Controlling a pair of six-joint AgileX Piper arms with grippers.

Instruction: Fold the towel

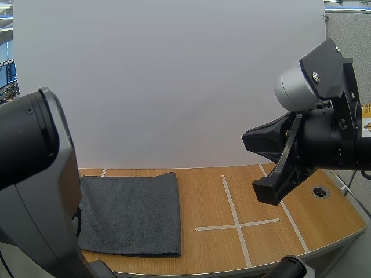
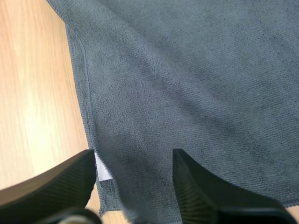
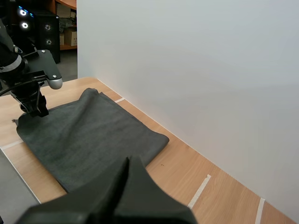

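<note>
A dark grey towel (image 1: 130, 214) lies flat on the left part of the wooden table (image 1: 203, 191), folded over with a thick edge at the front. My left gripper (image 2: 133, 186) is open, low over the towel (image 2: 187, 93) at its hemmed edge, with a white label (image 2: 103, 169) between the fingers. From the right wrist view the left arm's gripper (image 3: 35, 105) stands at the far corner of the towel (image 3: 88, 140). My right gripper (image 1: 250, 168) hangs high above the table's right half, shut on nothing, its fingers (image 3: 130, 161) together as one wedge.
White tape lines (image 1: 235, 223) cross the bare wood right of the towel. A round metal-rimmed hole (image 1: 320, 191) sits near the table's right edge. A white wall (image 1: 174, 81) stands along the table's back edge.
</note>
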